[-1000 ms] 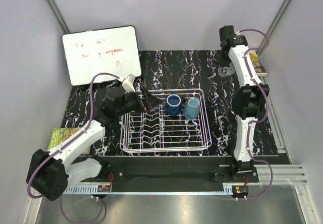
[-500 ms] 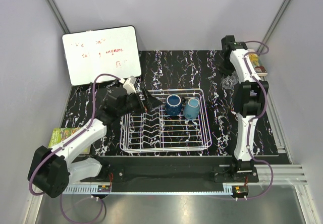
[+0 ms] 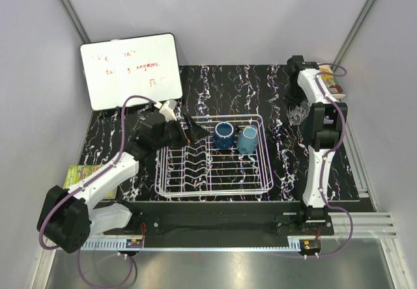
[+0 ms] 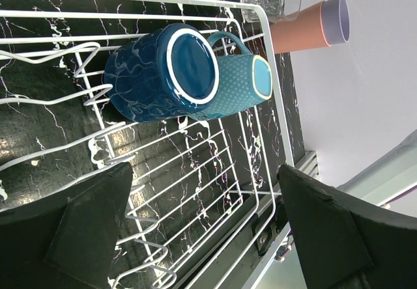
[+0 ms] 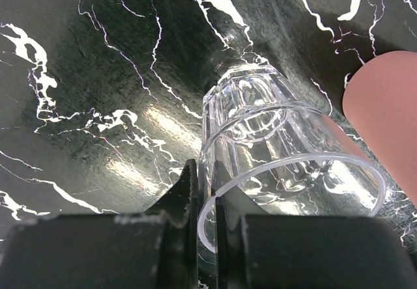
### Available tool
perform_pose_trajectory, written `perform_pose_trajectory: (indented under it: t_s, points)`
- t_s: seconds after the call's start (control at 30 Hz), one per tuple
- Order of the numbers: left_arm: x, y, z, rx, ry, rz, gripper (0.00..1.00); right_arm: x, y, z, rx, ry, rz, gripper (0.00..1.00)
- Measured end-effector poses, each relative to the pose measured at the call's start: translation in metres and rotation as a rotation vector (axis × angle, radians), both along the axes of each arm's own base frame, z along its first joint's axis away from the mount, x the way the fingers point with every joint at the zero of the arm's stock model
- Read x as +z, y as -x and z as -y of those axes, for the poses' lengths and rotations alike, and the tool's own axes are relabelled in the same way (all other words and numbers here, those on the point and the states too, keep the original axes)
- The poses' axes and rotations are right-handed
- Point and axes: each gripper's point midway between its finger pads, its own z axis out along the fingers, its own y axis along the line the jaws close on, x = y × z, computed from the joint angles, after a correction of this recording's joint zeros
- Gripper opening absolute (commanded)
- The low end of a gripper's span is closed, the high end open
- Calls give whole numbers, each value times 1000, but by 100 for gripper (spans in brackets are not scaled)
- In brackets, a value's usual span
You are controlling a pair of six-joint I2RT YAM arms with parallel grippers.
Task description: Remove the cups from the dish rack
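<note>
Gently — right hand (image 5: 205,194), clenched on the rim of the clear glass (image 5: 273,146), should seat it flat on the tabletop (image 5: 78,107), clear of the salmon cup (image 5: 384,120) — left hand (image 4: 202,224) hangs released.

**Left gripper (image 3: 189,127) wide open, right gripper (image 5: 207,201) pinched on a glass**

My left arm (image 3: 104,179) reaches from its base at the near left up and to the right. The forearm runs low, and the wrist is turned so the gripper points rightward. Its two fingers (image 4: 91,230) stand spread wide apart, with nothing held between them.

My right arm (image 3: 320,152) runs straight away from its base. At the far end it folds over, so the wrist hangs down and the gripper faces back toward the near side. Its jaws are closed tight on the wall of a clear glass (image 5: 287,152), one finger inside the rim and one outside.
</note>
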Motion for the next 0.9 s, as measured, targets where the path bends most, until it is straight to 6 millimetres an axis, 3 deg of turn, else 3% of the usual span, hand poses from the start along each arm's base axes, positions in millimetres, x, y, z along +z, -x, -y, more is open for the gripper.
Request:
perform_pose_trajectory:
  t_s: [0.13,0.17,0.23,0.37,0.47,0.5,0.57,0.63,0.73,0.9]
  points:
    - [0,0,0,3,-1,1,99,0,0,0,5,1,1,18]
    - [0,0,0,3,-1,1,99,0,-1,0,6,1,2,27]
    - [0,0,0,3,-2,1,99,0,-3,0,7,2,11,29]
    - [0,1,2,-3,-3,1,99,1,-6,0,14,-1,27,49]
    - [-1,3,3,-9,-3,1,99,8,-8,-3,19,-15,49,53]
    - [-1,3,4,-9,-5,3,99,13,-9,-3,22,-18,61,59]
    - [-1,4,5,-15,-11,9,99,26,-12,-5,24,-22,97,64]
    - [-1,5,6,-15,-25,15,99,44,-14,-5,29,-23,140,77]
    - [-2,3,5,-8,-49,22,99,79,-19,-9,46,-27,219,88]
    - [-1,-1,-1,9,-117,49,99,157,-21,-40,147,-26,407,100]
